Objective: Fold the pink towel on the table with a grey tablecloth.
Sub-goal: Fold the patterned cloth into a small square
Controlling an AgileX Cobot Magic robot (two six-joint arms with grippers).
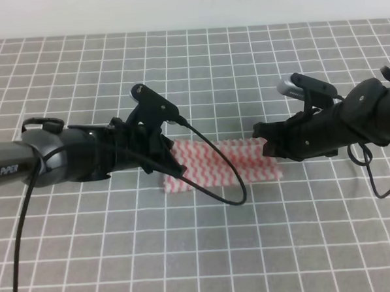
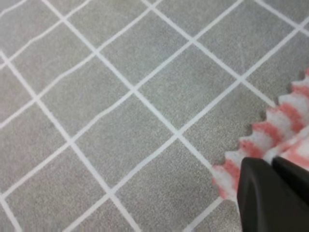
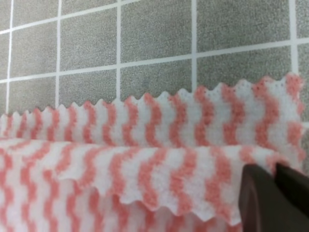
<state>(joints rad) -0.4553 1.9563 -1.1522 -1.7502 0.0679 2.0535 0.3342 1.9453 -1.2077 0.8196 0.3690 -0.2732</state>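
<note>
The pink towel lies as a long doubled strip in the middle of the table with a grey tablecloth. My left gripper sits low at the strip's left end, and my right gripper at its right end. In the left wrist view the fingers are closed together, with the towel's jagged edge running into them. The right wrist view shows the upper layer raised over the lower layer and leading to the shut right gripper.
A black cable loops from the left arm across the towel's front edge. Another cable hangs below the right arm. The tablecloth ends at a white wall at the back.
</note>
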